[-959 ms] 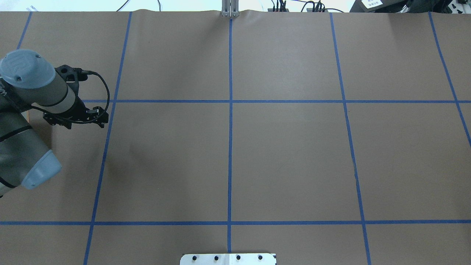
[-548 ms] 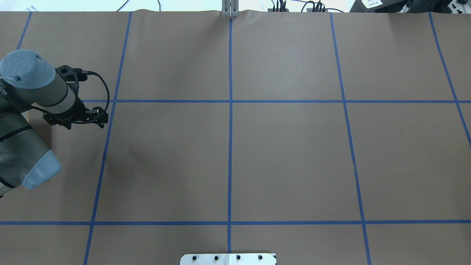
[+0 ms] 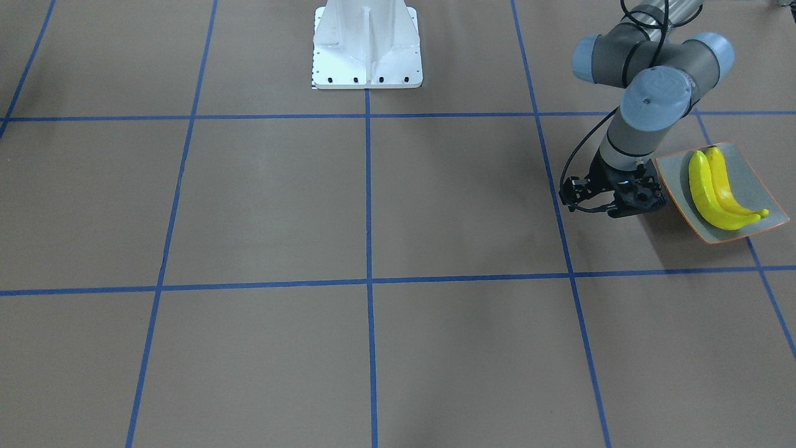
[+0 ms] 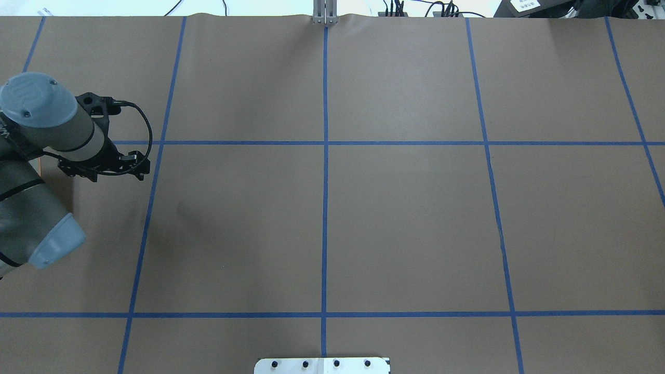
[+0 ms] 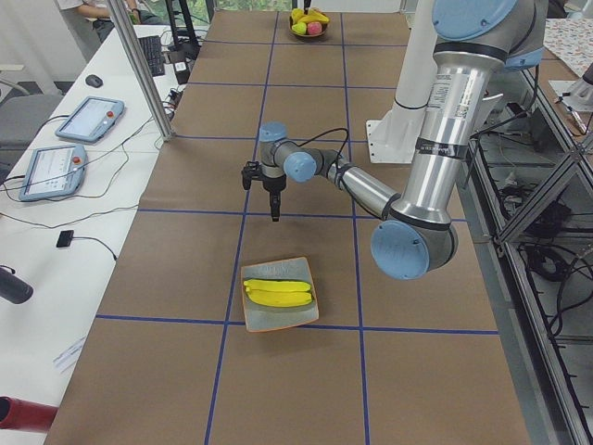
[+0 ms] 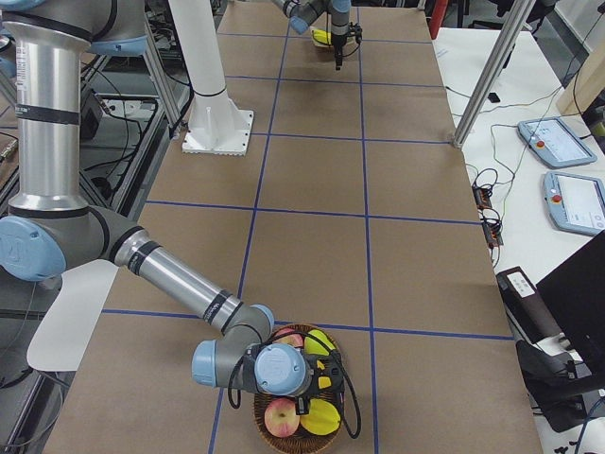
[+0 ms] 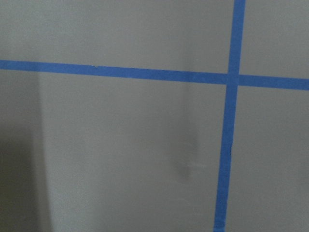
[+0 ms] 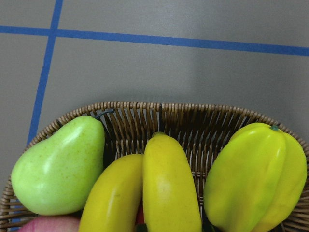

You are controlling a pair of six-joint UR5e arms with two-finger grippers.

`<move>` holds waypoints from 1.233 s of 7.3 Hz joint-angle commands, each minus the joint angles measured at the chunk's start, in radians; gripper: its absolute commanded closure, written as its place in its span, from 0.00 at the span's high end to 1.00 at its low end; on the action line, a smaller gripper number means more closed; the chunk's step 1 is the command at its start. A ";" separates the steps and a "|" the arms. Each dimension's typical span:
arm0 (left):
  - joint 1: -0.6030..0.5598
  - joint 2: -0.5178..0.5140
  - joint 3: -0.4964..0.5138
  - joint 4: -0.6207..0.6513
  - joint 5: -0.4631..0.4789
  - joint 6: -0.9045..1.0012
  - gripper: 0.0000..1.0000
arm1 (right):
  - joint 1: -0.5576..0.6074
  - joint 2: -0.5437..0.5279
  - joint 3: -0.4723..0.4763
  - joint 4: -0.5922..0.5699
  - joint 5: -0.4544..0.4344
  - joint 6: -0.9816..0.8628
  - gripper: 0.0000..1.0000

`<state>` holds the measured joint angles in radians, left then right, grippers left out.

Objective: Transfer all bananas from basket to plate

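The grey plate (image 3: 743, 174) with an orange rim holds two yellow bananas (image 3: 709, 193) lying side by side. In the exterior left view the plate (image 5: 278, 321) and its bananas (image 5: 278, 294) sit near the camera. My left gripper (image 3: 625, 199) hangs just beside the plate, fingers pointing down over bare paper (image 5: 275, 213); it is wide open. The wicker basket (image 8: 193, 110) holds a banana (image 8: 169, 188) beside another long yellow fruit (image 8: 113, 198). My right gripper (image 6: 307, 378) hovers over the basket, its state unclear.
A green pear (image 8: 60, 166), a yellow-green ribbed fruit (image 8: 253, 174) and a pinkish apple (image 6: 284, 416) share the basket. The white robot base (image 3: 367, 43) stands at mid-table. A metal post (image 5: 139, 69) and tablets (image 5: 88, 119) line the operators' side.
In the overhead view the left arm's wrist has shifted slightly toward the left. Nothing else on the table has moved.
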<state>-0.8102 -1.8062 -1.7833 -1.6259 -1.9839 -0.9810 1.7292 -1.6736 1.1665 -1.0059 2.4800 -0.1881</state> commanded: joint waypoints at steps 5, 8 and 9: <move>0.000 -0.008 -0.011 0.000 0.002 -0.025 1.00 | 0.079 -0.006 0.106 -0.040 0.052 -0.028 0.00; 0.006 -0.061 -0.008 -0.041 -0.009 -0.076 1.00 | 0.101 0.012 0.349 -0.360 0.103 -0.010 0.00; 0.025 -0.074 0.011 -0.149 -0.007 -0.076 1.00 | 0.063 0.041 0.354 -0.376 0.115 0.062 0.00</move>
<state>-0.8005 -1.8633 -1.7888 -1.6831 -1.9905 -1.0525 1.8211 -1.6606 1.4855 -1.3252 2.5839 -0.1874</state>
